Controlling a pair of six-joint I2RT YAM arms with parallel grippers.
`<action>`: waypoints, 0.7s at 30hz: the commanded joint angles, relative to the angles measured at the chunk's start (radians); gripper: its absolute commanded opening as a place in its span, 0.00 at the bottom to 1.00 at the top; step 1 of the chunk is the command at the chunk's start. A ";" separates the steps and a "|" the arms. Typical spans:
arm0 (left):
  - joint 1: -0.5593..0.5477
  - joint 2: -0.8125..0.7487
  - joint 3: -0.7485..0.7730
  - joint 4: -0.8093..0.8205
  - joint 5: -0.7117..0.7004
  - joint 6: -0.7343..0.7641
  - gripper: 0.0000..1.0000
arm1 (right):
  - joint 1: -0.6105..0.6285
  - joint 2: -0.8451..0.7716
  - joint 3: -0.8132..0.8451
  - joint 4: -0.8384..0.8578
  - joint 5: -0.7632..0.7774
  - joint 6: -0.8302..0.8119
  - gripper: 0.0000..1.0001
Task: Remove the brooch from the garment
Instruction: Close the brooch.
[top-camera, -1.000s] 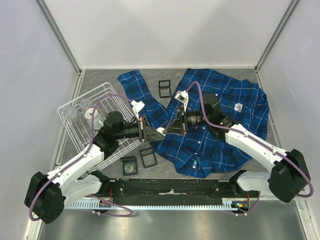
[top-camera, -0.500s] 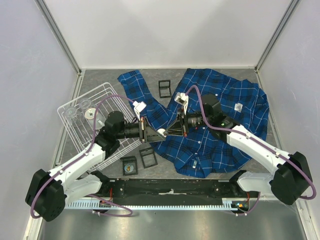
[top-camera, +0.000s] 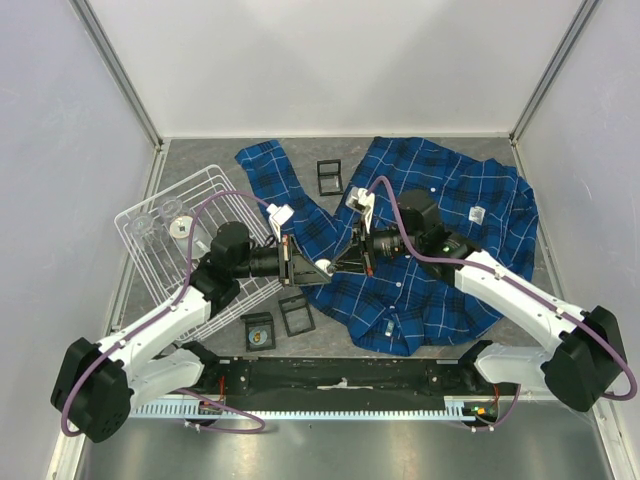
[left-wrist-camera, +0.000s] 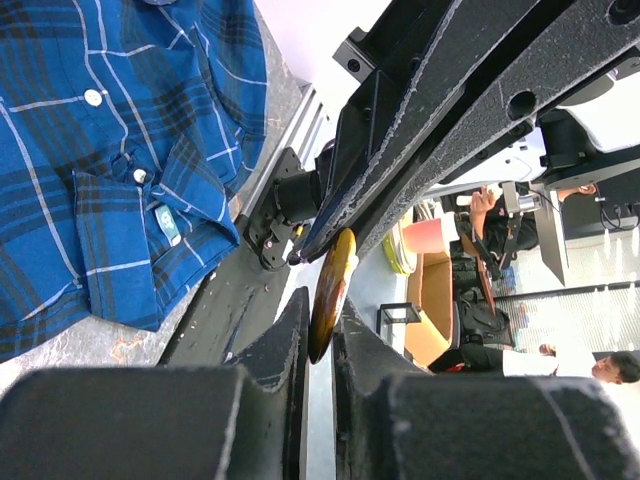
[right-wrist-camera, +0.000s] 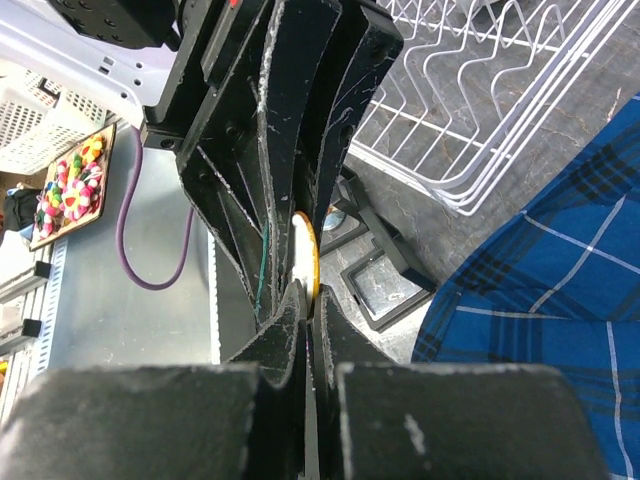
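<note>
1. Grips the brooch edge-on with the left gripper, jaws only a sliver apart around the disc.
2. Presses the right gripper fully closed, tips right at the brooch's rim. Cannot tell whether anything thin, such as a pin or clasp, is pinched there.
3. Holds the brooch in the air where the two grippers meet, over the left edge of the shirt. Shows no cloth on the visible rim in either wrist view, though the back is hidden.
4. Leaves the shirt spread flat on the table, with a wire basket lying right beside it on the left.
5. Looks like the closing step: brooch apparently off the cloth, with both grippers meeting at it.
6. Calls next for drawing the right gripper straight back while watching for any fabric tugging along. After that, calls for carrying the brooch clear of the shirt with the left, probably toward the basket, without slackening on the thin rim.
</note>
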 joint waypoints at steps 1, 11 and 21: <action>0.005 -0.028 0.067 -0.099 -0.095 0.051 0.02 | 0.021 -0.015 0.054 -0.008 0.002 -0.039 0.05; 0.005 -0.105 0.094 -0.218 -0.215 0.209 0.02 | 0.018 -0.073 -0.157 0.390 0.068 0.345 0.46; 0.005 -0.131 0.073 -0.170 -0.181 0.214 0.02 | 0.018 -0.072 -0.199 0.501 0.256 0.537 0.53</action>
